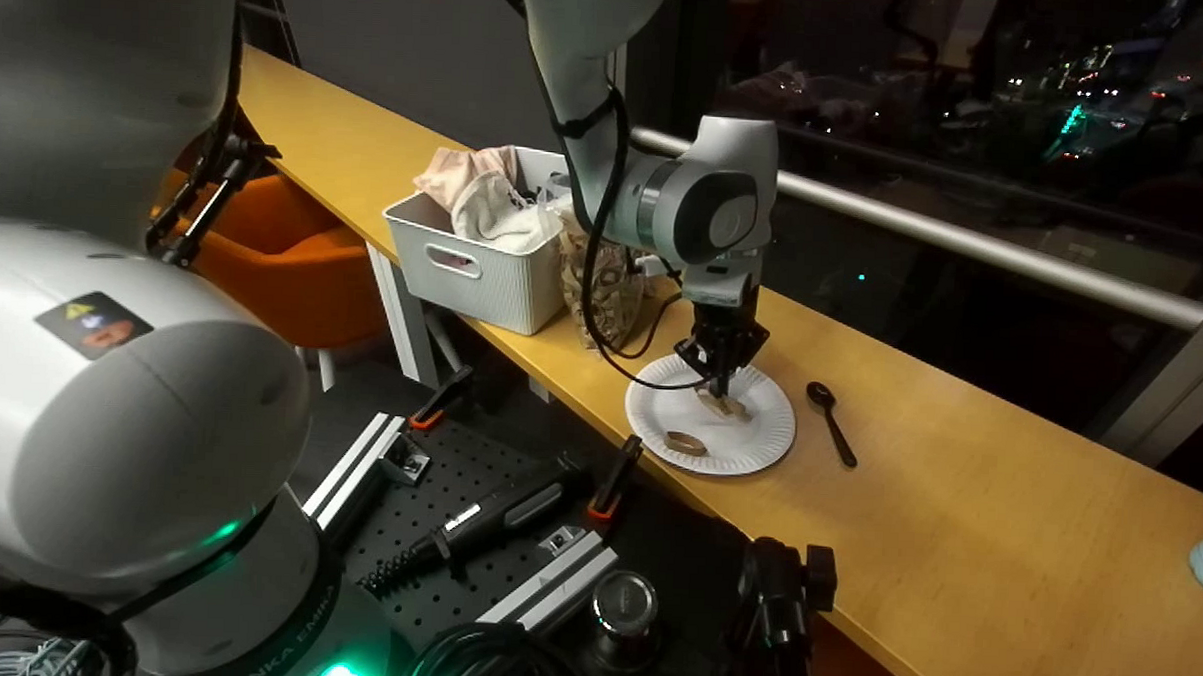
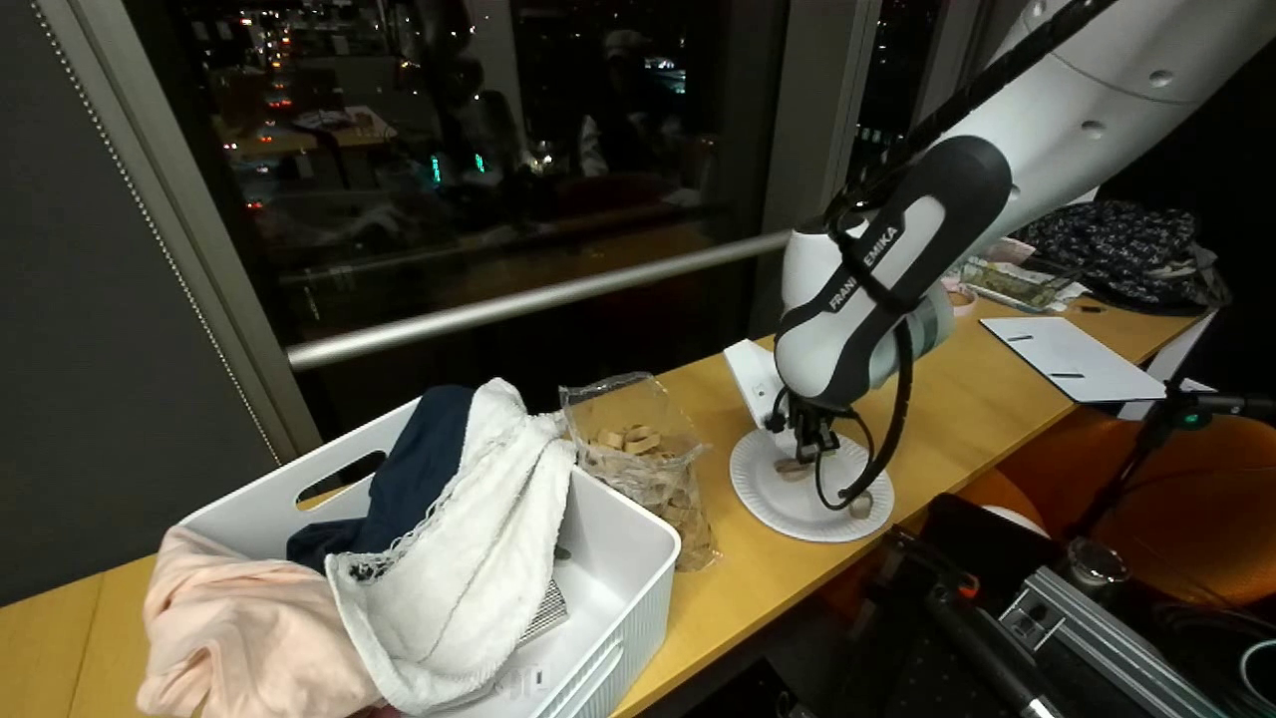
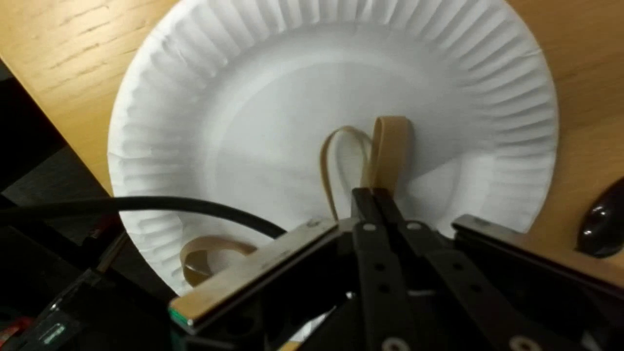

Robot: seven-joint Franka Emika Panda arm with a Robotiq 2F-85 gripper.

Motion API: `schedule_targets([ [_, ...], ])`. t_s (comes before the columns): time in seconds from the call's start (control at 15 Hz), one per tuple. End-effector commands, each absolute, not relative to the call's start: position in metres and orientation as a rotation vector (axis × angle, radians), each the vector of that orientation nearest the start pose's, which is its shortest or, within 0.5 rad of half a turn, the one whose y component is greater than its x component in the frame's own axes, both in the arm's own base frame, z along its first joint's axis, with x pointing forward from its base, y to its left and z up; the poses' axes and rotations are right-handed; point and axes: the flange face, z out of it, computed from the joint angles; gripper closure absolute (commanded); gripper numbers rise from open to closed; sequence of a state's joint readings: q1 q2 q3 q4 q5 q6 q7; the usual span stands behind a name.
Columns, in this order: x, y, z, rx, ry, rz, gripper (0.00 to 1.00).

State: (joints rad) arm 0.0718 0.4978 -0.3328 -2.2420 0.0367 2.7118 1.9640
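My gripper [image 3: 372, 191] points down over a white paper plate [image 3: 273, 112], its fingertips together and low at the plate. Between the tips runs the end of a tan rubber band [image 3: 393, 151], whose wide strip stands out ahead of the fingers. A thin tan loop [image 3: 323, 161] curves out to the left of it; whether it is a separate band I cannot tell. In an exterior view the gripper [image 1: 722, 384] comes down right on these bands [image 1: 727, 406]. Apart from them, another rubber band [image 1: 686, 443] lies near the plate's rim, partly behind the gripper body in the wrist view.
A black spoon [image 1: 832, 423] lies on the wooden table [image 1: 956, 490] beside the plate. A clear bag of tan bands [image 2: 648, 474] stands between the plate and a white bin [image 2: 623, 543] with cloths. A black cable [image 3: 195, 204] hangs across the wrist view.
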Motion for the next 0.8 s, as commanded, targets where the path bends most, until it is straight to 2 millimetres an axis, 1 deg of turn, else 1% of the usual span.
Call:
schedule_targets([
  [0.0, 0.506, -0.140, 0.203, -1.442, 2.827, -0.222, 0.99],
  [0.13, 0.505, -0.138, 0.229, -1.448, 2.797, -0.255, 0.99],
  [0.33, 0.508, -0.135, 0.273, -1.469, 2.731, -0.314, 0.99],
  [0.53, 0.521, -0.126, 0.326, -1.523, 2.645, -0.396, 0.99],
  [0.6, 0.526, -0.119, 0.346, -1.554, 2.612, -0.422, 0.99],
  [0.73, 0.537, -0.096, 0.385, -1.628, 2.537, -0.464, 0.99],
])
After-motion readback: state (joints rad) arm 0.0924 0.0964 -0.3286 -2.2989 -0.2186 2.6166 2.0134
